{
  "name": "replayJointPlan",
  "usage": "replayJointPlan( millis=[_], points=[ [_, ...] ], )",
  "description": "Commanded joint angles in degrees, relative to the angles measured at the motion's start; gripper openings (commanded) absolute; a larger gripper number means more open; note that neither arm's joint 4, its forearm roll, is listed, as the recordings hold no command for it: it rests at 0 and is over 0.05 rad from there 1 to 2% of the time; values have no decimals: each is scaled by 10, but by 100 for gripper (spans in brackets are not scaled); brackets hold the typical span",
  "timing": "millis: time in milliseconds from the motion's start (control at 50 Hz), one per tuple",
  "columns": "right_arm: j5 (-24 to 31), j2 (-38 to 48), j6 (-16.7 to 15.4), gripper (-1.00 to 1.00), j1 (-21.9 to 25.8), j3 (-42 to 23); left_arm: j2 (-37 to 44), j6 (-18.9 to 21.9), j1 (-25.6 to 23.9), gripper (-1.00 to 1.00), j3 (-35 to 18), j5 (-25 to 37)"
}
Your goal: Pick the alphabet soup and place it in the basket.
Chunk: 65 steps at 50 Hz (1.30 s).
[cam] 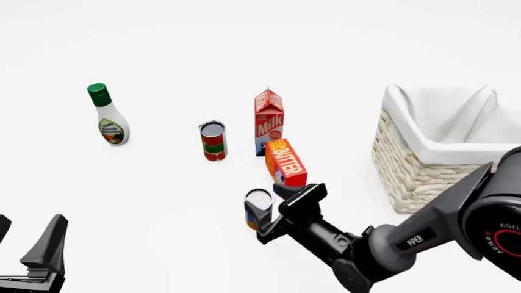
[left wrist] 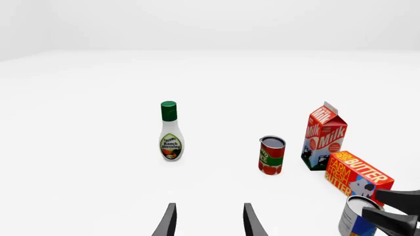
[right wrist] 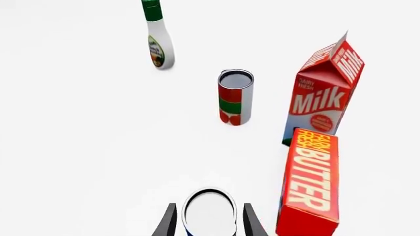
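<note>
White table (cam: 163, 201): right gripper (right wrist: 208, 223) around alphabet soup (right wrist: 208, 212)

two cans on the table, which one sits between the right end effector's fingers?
The alphabet soup, blue-labelled, beside the butter box, sits inside the right end effector. The red-and-green can stands farther off, untouched.

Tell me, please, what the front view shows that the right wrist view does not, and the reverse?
Only the front view shows the basket, standing to the right of the groceries, and the left gripper, open and holding nothing at the near left. Only the right wrist view shows, close up, the right gripper with one finger on each side of the alphabet soup; whether they touch it is unclear. Both show the alphabet soup, the butter box, the milk carton, the red-and-green can and the ranch dressing bottle.
</note>
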State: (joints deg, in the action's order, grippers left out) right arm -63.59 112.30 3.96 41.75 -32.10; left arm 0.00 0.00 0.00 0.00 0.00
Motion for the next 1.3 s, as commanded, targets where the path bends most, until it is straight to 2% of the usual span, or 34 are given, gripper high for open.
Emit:
replayJointPlan(
  millis=[20, 1120, 1140, 1300],
  points=[
    [-5, 23, 3, 100, 0, -10, 0, 0, 0, 100, 0, 0],
    [-4, 85, 6, 100, 3, -43, 0, 0, 0, 100, 0, 0],
    [-4, 85, 6, -100, 3, -43, 0, 0, 0, 100, 0, 0],
    [-6, 86, 6, -100, 5, -41, 0, 0, 0, 100, 0, 0]
  ],
)
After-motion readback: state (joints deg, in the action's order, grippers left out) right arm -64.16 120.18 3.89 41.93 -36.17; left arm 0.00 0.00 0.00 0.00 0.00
